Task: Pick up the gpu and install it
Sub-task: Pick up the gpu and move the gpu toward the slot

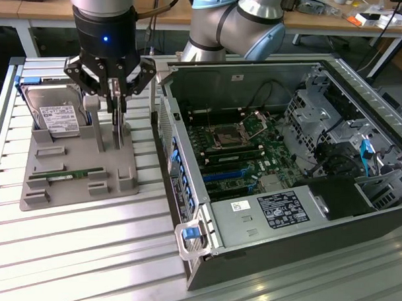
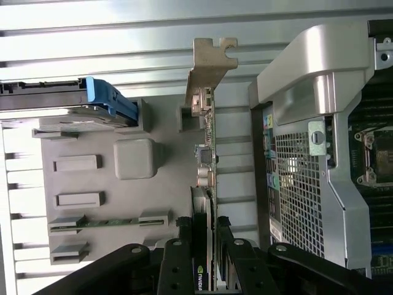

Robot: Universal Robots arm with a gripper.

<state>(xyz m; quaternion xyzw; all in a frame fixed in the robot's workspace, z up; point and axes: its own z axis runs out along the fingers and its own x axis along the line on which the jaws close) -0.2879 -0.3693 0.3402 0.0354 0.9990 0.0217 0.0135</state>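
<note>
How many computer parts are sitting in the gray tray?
3: the hard drive standing at one end, the green memory stick standing on its long edge in its slot, and the gpu upright in the gripper. None seems hidden.

Ribbed metal table [image 1: 92, 247] bears grey tray [image 1: 71, 190] and computer case [image 1: 290, 252].

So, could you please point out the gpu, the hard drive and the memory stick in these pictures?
gpu [image 2: 210, 61]: wrist view, on its metal bracket.
hard drive [image 1: 54, 117]: exterior view, on its white label.
memory stick [image 1: 66, 174]: exterior view, on the middle of its green strip.
</note>
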